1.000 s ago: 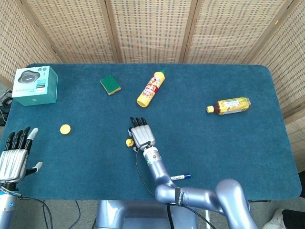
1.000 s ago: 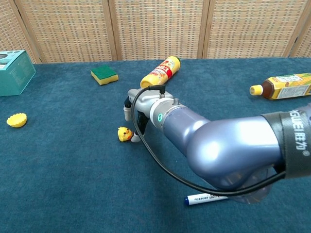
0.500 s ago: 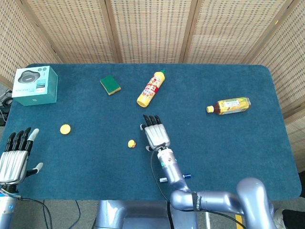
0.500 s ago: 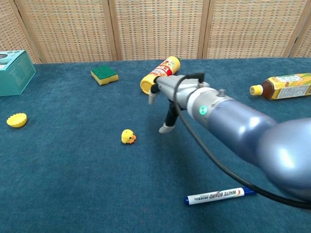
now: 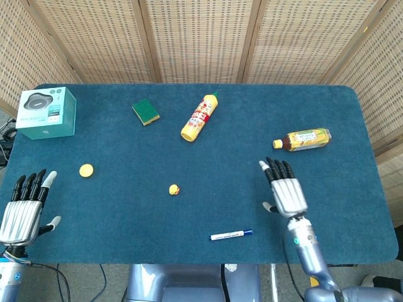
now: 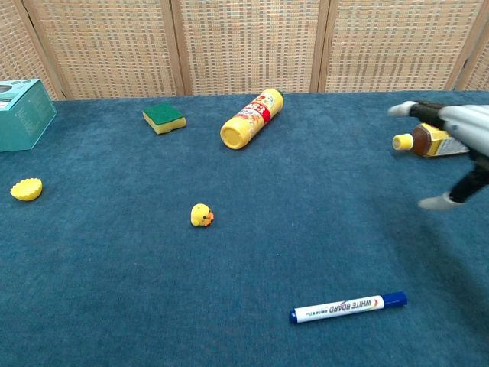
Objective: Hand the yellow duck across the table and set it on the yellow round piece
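Pulled back from the yellow duck [image 5: 174,189], the right hand [image 5: 286,192] now hovers well to the right of it with fingers spread and holding nothing, having left the duck alone on the blue table [image 5: 252,126]. Far to the left of the duck, the left hand [image 5: 24,211] waits at the table's near edge, fingers apart and empty, with the yellow round piece [image 5: 86,170] lying between it and the duck. My judgement is that the right hand's share is done, so the left hand must now reach in, pick up the duck and carry it to the piece.
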Robot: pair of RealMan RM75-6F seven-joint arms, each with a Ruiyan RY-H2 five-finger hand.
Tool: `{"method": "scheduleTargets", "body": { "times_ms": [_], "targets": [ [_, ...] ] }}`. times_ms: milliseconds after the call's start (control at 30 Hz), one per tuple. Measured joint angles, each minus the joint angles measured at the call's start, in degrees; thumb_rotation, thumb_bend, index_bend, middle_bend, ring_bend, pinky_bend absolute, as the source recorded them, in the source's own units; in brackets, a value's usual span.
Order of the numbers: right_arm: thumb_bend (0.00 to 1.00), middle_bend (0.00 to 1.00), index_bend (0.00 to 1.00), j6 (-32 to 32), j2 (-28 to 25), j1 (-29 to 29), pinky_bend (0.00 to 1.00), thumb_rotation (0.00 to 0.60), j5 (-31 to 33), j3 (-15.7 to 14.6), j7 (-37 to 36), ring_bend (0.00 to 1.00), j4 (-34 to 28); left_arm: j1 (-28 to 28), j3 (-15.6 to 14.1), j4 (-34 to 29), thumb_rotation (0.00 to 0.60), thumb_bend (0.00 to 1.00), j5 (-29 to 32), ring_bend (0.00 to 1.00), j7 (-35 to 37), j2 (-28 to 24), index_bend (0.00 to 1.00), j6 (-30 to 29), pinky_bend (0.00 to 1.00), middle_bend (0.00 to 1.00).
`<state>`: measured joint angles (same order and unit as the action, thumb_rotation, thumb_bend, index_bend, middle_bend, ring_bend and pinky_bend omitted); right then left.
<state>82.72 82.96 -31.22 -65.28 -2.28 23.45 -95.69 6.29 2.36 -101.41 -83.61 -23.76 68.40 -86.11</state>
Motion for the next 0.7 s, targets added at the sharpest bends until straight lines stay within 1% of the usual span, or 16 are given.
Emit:
{"method": "scheduleTargets", "body": {
  "times_ms": [100, 200, 400, 500, 700],
  "targets": [
    [0.09, 0.0, 0.0, 3.2, -3.3, 3.7, 0.0, 0.6, -3.4, -1.9, -4.1, 0.0, 0.8, -0.2, 0.0, 0.1, 0.6, 0.19, -0.3, 0.0, -0.6, 0.5, 0.0, -0.6, 0.0, 0.0],
    [0.09, 0.0, 0.0, 5.5, -5.0, 6.6, 0.0, 0.6, -5.9, -3.1, -8.2, 0.0, 2.2, -0.1, 0.1, 0.1, 0.6, 0.19, -0.1, 0.0, -0.8, 0.9, 0.0, -0.3, 0.0, 0.0],
    [0.09, 0.0, 0.02, 8.0, -7.3, 12.1, 0.0, 0.6, -9.7, -4.1, -16.4, 0.0, 5.4, 1.6, 0.6, -0.5, 0.6, 0.19, 0.5, 0.0, -1.4, 0.9, 0.0, 2.4, 0.0, 0.0],
    [0.09, 0.0, 0.03, 8.6, -8.7, 13.6, 0.0, 0.6, -11.4, -4.0, -18.0, 0.0, 5.7, 3.4, 1.9, -1.7, 0.6, 0.19, 0.9, 0.0, -1.7, 0.3, 0.0, 4.2, 0.0, 0.0],
    [0.09, 0.0, 0.06, 8.6, -10.4, 15.2, 0.0, 0.6, -13.4, -2.6, -20.4, 0.0, 4.9, 8.3, 4.8, -5.9, 0.6, 0.2, 4.4, 0.0, -2.9, -1.5, 0.0, 11.0, 0.0, 0.0]
  ]
}}
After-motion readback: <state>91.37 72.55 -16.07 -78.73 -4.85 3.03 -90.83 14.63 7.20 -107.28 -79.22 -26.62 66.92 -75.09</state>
